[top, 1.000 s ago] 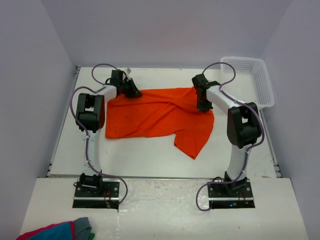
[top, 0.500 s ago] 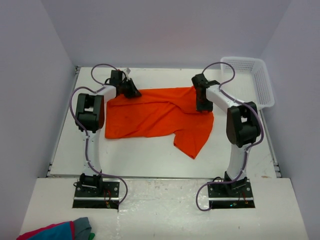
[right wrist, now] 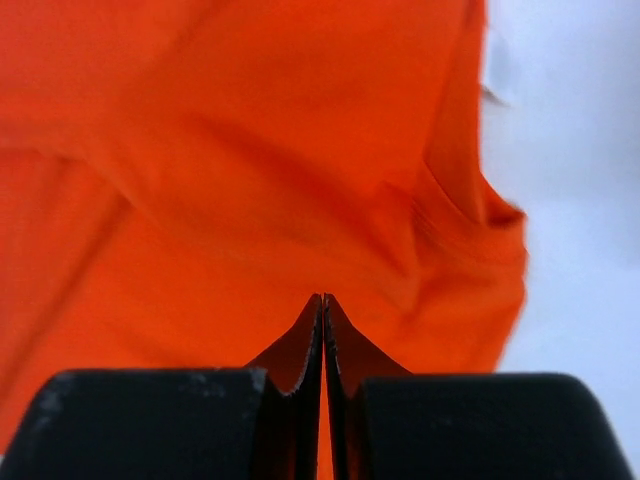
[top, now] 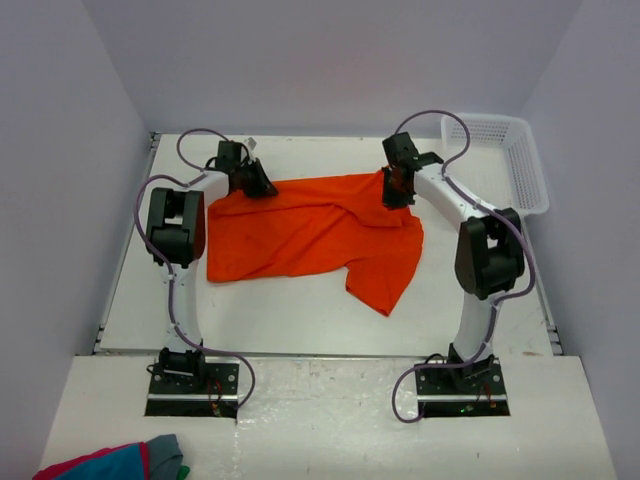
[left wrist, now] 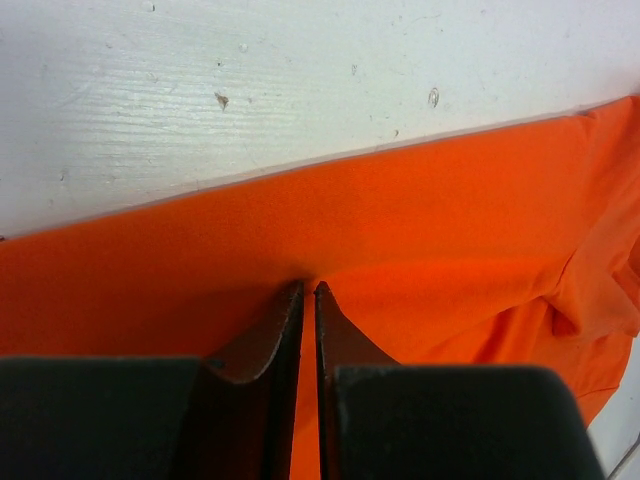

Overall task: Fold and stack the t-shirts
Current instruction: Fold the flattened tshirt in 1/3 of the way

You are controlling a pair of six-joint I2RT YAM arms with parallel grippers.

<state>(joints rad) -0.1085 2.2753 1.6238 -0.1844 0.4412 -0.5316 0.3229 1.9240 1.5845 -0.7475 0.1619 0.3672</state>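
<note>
One bright orange t-shirt (top: 310,232) lies spread and rumpled on the white table, with a flap hanging toward the front right. My left gripper (top: 262,187) is shut on the shirt's far left edge; the left wrist view shows its jaws (left wrist: 308,290) pinching the cloth (left wrist: 420,230) just below the bare table. My right gripper (top: 392,197) is shut and empty above the shirt's right side; the right wrist view shows the jaws (right wrist: 323,298) closed on nothing, with the orange cloth (right wrist: 250,180) below them.
A white plastic basket (top: 505,155) stands at the back right corner. A red, blue and grey cloth bundle (top: 115,462) lies on the near shelf at bottom left. White walls close in the table on three sides.
The right gripper has moved slightly toward the back. The right gripper has risen empty, leaving the shirt's right side on the table.
</note>
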